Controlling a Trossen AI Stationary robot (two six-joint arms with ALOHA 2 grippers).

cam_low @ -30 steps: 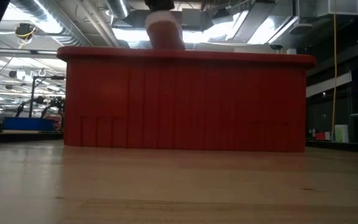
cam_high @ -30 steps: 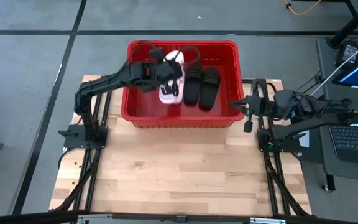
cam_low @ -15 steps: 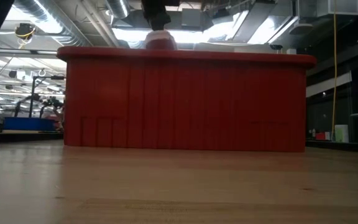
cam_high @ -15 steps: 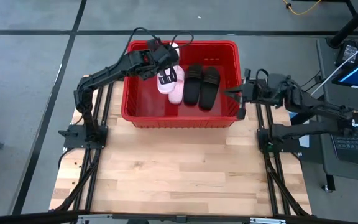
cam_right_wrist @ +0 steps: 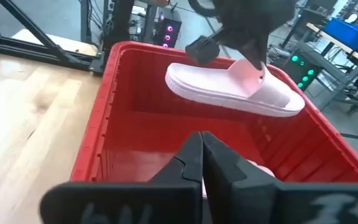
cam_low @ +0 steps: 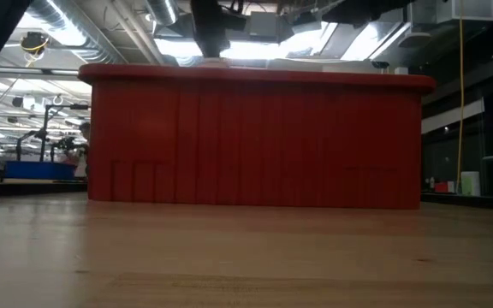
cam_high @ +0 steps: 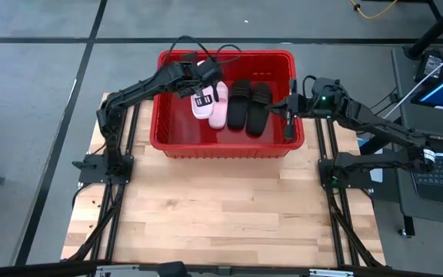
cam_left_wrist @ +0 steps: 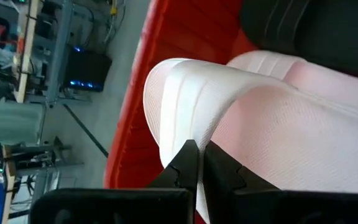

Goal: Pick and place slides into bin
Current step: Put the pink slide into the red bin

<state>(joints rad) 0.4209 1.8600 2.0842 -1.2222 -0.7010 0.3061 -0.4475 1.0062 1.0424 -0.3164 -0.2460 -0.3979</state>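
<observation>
high view shows the red bin [cam_high: 225,146] on the table [cam_high: 221,223] toward its far edge, with two black slides [cam_high: 248,106] lying side by side in its right half and one pale pink slide [cam_high: 219,111] resting on the floor just left of them. the left pincer [cam_high: 201,86] reaches in over the far left part of the bin, clamped shut on the strap of the second pink slide [cam_high: 201,104], which hangs above the bin floor and partly over its mate, not yet set down. left wrist view confirms the grip: the dark fingertips [cam_left_wrist: 191,165] pinch the ribbed white-pink strap [cam_left_wrist: 191,99] tight between them, with the red wall behind. the right pincer [cam_high: 289,115] sits at the bin's right wall, closed and holding nothing; right wrist view looks across the bin from there at the lifted pink slide [cam_right_wrist: 235,90]. the main risk is in the release: let go from this height and angle, the slide may land stacked on the other pink one or tip on edge against the far wall instead of lying flat. the strap could also snag on a finger as the pincer opens, dragging the slide askew.
</observation>
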